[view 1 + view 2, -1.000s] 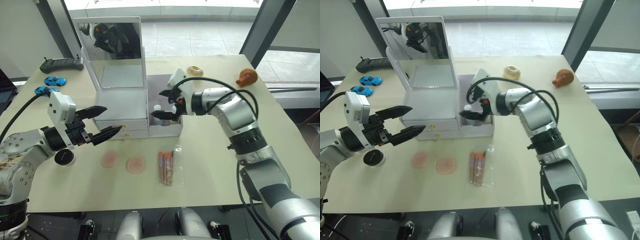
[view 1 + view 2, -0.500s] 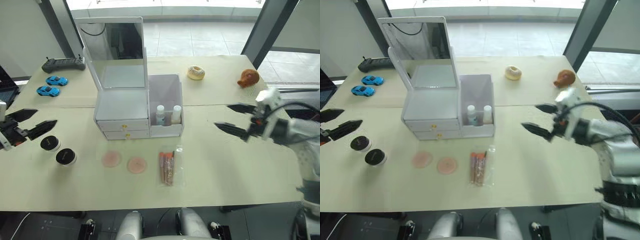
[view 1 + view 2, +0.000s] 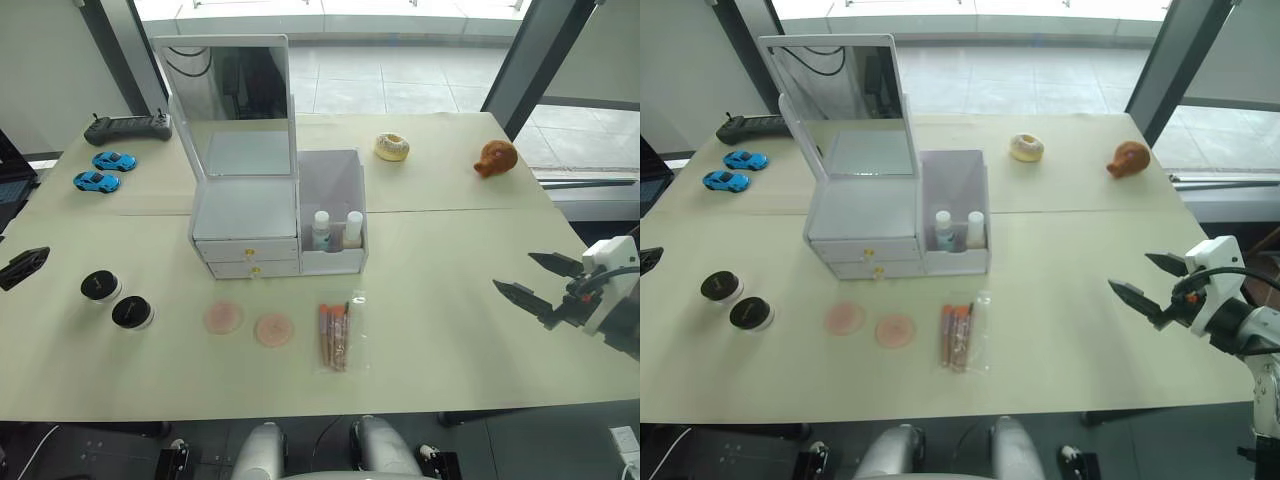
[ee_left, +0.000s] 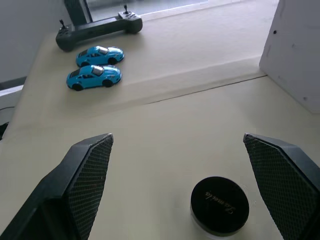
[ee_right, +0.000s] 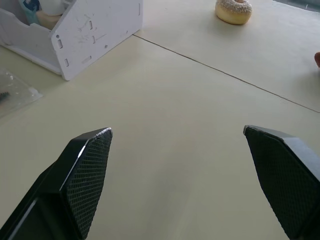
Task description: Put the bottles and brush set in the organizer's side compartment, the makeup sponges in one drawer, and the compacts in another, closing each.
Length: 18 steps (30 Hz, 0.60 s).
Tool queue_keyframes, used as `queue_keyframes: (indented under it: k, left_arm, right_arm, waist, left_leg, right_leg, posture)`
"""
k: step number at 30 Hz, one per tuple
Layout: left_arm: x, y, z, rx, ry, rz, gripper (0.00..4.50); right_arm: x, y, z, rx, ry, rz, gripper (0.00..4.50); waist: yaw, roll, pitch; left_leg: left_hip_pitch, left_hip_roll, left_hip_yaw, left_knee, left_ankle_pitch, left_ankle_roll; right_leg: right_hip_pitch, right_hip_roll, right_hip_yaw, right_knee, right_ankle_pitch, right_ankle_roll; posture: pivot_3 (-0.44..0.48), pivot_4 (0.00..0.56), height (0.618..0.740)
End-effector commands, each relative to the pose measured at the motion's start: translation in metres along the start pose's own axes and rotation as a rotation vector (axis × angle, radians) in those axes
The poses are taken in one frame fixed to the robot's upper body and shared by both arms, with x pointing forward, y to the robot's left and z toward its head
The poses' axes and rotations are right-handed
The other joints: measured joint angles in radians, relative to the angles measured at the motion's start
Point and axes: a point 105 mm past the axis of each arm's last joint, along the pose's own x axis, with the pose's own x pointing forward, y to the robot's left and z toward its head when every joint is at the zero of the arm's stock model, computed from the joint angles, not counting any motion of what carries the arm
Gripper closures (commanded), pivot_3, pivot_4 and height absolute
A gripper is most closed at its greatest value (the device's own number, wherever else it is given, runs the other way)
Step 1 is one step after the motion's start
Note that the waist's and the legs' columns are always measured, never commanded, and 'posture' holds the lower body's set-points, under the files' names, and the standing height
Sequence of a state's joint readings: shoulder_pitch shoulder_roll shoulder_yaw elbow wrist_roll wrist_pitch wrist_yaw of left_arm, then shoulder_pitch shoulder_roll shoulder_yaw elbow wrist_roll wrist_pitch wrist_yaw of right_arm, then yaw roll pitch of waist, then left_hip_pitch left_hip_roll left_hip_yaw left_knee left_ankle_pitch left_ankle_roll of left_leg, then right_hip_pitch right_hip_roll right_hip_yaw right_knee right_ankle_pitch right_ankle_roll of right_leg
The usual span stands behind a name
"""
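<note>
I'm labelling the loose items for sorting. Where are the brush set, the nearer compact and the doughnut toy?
brush set (image 3: 333, 337): left eye view, middle of the clear pouch.
nearer compact (image 3: 132, 312): left eye view, black lid.
doughnut toy (image 3: 391, 146): left eye view, iced top.

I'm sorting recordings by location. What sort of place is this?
Probably an indoor lab or office test space rather than a home: a long beige table beside floor-to-ceiling windows, set with staged items such as a cosmetic organizer, blue toy cars and a black remote controller.
</note>
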<state>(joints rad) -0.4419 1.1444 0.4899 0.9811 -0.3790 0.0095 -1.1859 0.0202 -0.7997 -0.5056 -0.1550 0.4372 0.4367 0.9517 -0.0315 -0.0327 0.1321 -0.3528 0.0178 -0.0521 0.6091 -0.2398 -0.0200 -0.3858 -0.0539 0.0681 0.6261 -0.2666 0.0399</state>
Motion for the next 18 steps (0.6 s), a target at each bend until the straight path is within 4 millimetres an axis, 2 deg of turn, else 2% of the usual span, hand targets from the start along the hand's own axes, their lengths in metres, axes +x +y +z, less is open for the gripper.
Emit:
queue_keyframes:
  k: [1, 3, 5, 9, 11, 13, 15, 18]
  left_arm:
    - [0.014, -0.021, 0.031, 0.055, -0.057, -0.145, 0.00]
    - [0.022, -0.039, 0.039, 0.063, -0.054, -0.232, 0.00]
    - [0.030, -0.067, 0.046, 0.071, -0.041, -0.364, 0.00]
    - [0.052, -0.151, 0.074, 0.114, -0.038, -0.668, 0.00]
    - [0.058, -0.180, 0.087, 0.124, -0.064, -0.730, 0.00]
    - [0.058, -0.208, 0.093, 0.077, -0.020, -0.822, 0.00]
    - [0.049, -0.233, 0.101, 0.008, 0.014, -0.935, 0.00]
    - [0.036, -0.264, 0.099, -0.003, 0.123, -1.066, 0.00]
  right_arm:
    - [-0.004, -0.004, 0.022, -0.046, -0.062, 0.000, 0.02]
    - [0.000, 0.002, 0.028, -0.034, -0.073, 0.031, 0.02]
    - [0.007, 0.014, 0.034, -0.032, -0.062, 0.079, 0.02]
    - [0.030, 0.062, 0.076, -0.066, -0.149, 0.214, 0.02]
    - [0.035, 0.078, 0.089, -0.112, -0.184, 0.218, 0.02]
    - [0.036, 0.094, 0.092, -0.133, -0.180, 0.245, 0.02]
    - [0.036, 0.106, 0.090, -0.127, -0.149, 0.248, 0.02]
    - [0.036, 0.120, 0.085, -0.033, -0.118, 0.290, 0.02]
  waist:
    - [-0.001, 0.000, 0.000]
    - [-0.002, 0.000, 0.000]
    - [-0.007, 0.001, 0.000]
    - [-0.012, 0.003, 0.002]
    - [-0.011, 0.003, 0.002]
    - [-0.010, 0.002, 0.001]
    - [-0.009, 0.001, 0.002]
    - [-0.010, 0.000, 0.002]
  left_leg:
    - [0.000, 0.000, 0.000, 0.000, 0.000, 0.000]
    - [0.000, 0.000, 0.000, 0.000, 0.000, 0.000]
    - [0.000, 0.000, 0.000, 0.000, 0.000, 0.000]
    - [-0.001, 0.001, 0.000, 0.000, 0.000, 0.000]
    - [-0.001, 0.001, -0.002, 0.000, 0.000, 0.000]
    - [-0.001, 0.001, -0.002, 0.001, 0.000, 0.000]
    - [-0.001, 0.001, -0.003, 0.001, 0.000, 0.000]
    - [-0.001, 0.000, -0.003, 0.002, 0.000, 0.000]
  right_leg:
    - [0.000, 0.000, 0.000, 0.000, 0.000, 0.000]
    - [0.000, 0.000, 0.000, 0.000, 0.000, 0.000]
    - [0.000, 0.000, 0.000, 0.001, 0.000, 0.000]
    - [0.001, 0.001, 0.001, 0.002, 0.000, 0.000]
    - [0.000, 0.002, 0.001, 0.002, 0.000, 0.001]
    - [0.001, 0.003, 0.001, 0.002, -0.001, 0.002]
    - [0.001, 0.003, 0.001, 0.001, -0.001, 0.003]
    - [0.001, 0.002, 0.002, 0.001, -0.001, 0.003]
  posture:
    - [0.000, 0.150, 0.740]
    - [0.000, 0.150, 0.740]
    - [0.000, 0.150, 0.740]
    - [0.000, 0.150, 0.740]
    - [0.000, 0.150, 0.740]
    - [0.000, 0.150, 0.740]
    - [0.000, 0.150, 0.740]
    - [0.000, 0.150, 0.740]
